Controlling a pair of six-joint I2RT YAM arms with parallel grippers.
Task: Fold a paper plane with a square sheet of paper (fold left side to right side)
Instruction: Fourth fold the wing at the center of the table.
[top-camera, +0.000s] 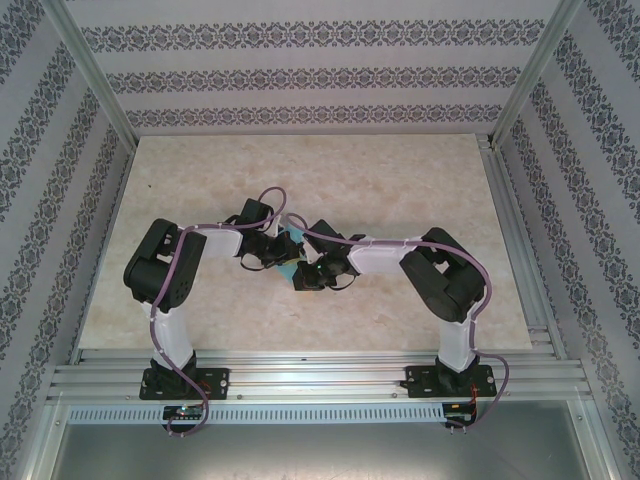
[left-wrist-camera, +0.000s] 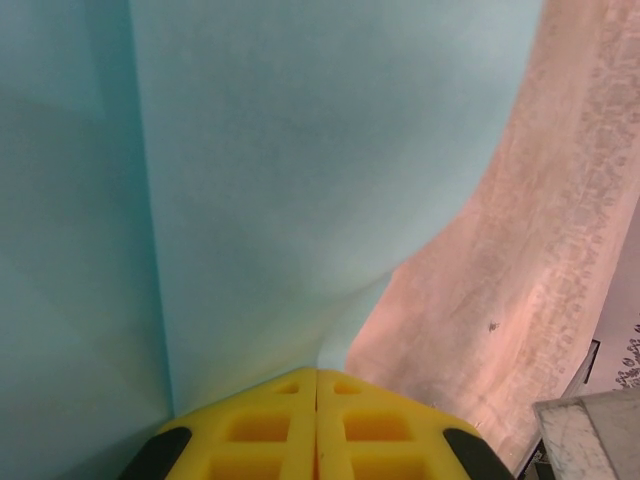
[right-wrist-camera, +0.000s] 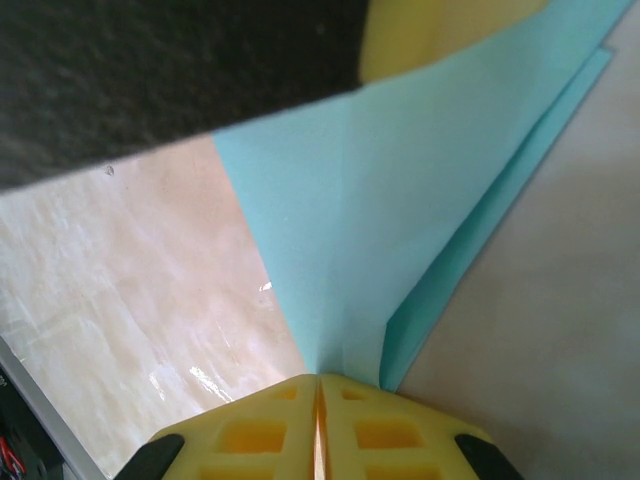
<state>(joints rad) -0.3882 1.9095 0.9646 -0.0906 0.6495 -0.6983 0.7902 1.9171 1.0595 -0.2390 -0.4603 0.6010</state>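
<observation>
left tool (left-wrist-camera: 317, 374) and right tool (right-wrist-camera: 320, 378) both pinched shut on the flimsy paper (left-wrist-camera: 300, 180); I'd grip near creases.

Left arm (top-camera: 215, 240) and right arm (top-camera: 385, 255) meet over turquoise paper (top-camera: 288, 268)

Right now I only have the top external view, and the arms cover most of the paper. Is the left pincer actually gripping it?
Observer: Yes. From the left wrist, the left pincer is shut on the turquoise paper.
Operator: And the right?
Observer: The right pincer is shut on it too, where the paper narrows to a point.
Operator: Any layers?
Observer: A second layer's edge shows along the right side there.
</observation>
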